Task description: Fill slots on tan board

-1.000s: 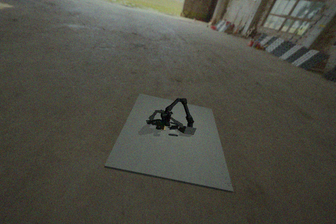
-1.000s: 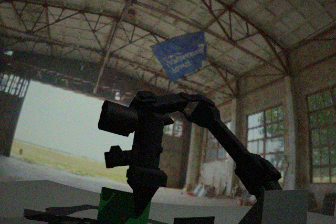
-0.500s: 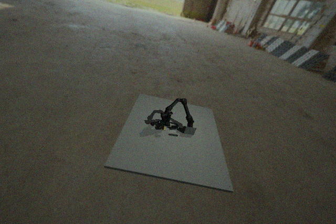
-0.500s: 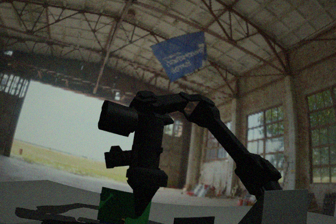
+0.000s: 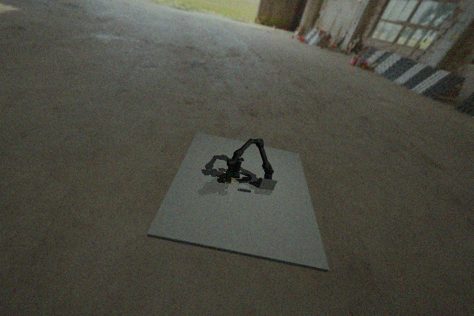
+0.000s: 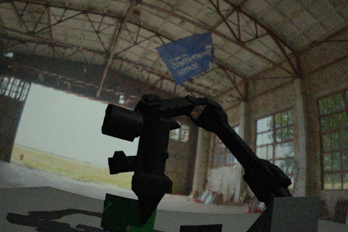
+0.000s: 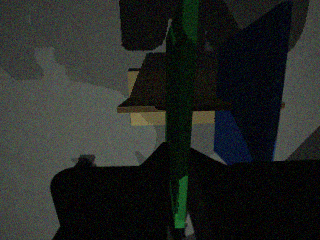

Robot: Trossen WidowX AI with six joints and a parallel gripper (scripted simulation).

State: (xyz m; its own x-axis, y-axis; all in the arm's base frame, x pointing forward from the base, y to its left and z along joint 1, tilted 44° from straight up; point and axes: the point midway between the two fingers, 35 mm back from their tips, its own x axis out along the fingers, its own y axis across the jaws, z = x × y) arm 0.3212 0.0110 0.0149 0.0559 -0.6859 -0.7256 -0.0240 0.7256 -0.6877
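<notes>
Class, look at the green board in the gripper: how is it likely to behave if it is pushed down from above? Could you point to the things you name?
The green board (image 6: 120, 212) (image 7: 179, 115) looks stiff, since its faces appear flat without sagging. Being thin edge-on in the wrist view, it might tilt if pushed off-centre, though the gripper (image 6: 144, 222) clamping it should steady it.
</notes>
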